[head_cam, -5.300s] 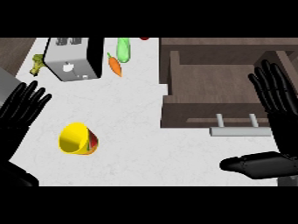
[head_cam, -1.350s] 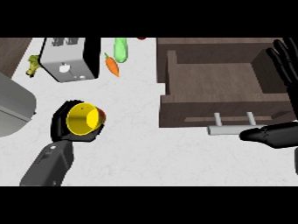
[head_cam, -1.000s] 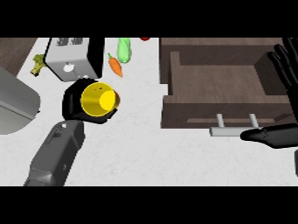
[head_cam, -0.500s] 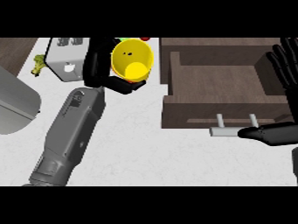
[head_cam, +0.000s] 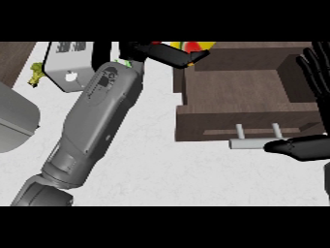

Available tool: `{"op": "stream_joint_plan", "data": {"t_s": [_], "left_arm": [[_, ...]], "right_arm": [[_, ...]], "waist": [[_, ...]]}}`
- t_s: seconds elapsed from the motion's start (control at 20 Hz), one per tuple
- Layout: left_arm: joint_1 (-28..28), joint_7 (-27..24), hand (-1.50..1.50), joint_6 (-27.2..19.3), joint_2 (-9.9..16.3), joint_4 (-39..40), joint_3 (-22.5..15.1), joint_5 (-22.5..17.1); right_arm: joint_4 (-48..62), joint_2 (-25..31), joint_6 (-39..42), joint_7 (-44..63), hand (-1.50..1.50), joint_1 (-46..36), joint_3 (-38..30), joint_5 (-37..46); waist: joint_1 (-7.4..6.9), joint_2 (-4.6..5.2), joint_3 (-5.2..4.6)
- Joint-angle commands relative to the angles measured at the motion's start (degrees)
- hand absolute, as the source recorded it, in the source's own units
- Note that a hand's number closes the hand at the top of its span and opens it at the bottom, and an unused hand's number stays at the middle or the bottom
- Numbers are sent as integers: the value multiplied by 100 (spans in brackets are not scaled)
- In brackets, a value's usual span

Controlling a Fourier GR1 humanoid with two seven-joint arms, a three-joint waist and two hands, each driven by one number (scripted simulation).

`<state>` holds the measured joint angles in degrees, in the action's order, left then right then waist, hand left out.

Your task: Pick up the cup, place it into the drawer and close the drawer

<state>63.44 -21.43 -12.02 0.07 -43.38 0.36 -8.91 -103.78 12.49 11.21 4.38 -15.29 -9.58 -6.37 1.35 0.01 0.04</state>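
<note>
Far left, a toaster [head_cam: 67, 65] sits on the white counter [head_cam: 160, 164]. My left hand [head_cam: 164, 53], fingers curled round the yellow cup [head_cam: 188, 46], holds it at the far edge, just above the open drawer's [head_cam: 239, 92] far-left corner. Drawer handle [head_cam: 257, 140] faces near. My right hand [head_cam: 324, 77] rests at right, fingers straight & spread wide, over the drawer's right side.
</note>
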Motion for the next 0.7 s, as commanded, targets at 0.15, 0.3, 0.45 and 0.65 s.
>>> {"op": "stream_joint_plan", "data": {"t_s": [0.15, 0.3, 0.45, 0.65], "left_arm": [[1143, 608, 150, -779, -7, 1421, -568, -371], [1385, 669, 150, -917, -7, 1939, -851, -511], [1357, 629, 150, -967, -7, 2292, -1173, -682], [1351, 943, 150, -402, -7, 2646, -1529, -726]], "right_arm": [[191, 30, 119, -67, -150, -185, 11, -94], [291, 6, 90, -162, -150, -387, 9, -88], [333, 17, 154, -66, -150, -469, 70, -135], [218, -43, 181, -65, -150, -524, 170, -167]], "waist": [[235, 78, 4], [329, 114, 7], [468, 144, 9], [669, 203, 12]]}}
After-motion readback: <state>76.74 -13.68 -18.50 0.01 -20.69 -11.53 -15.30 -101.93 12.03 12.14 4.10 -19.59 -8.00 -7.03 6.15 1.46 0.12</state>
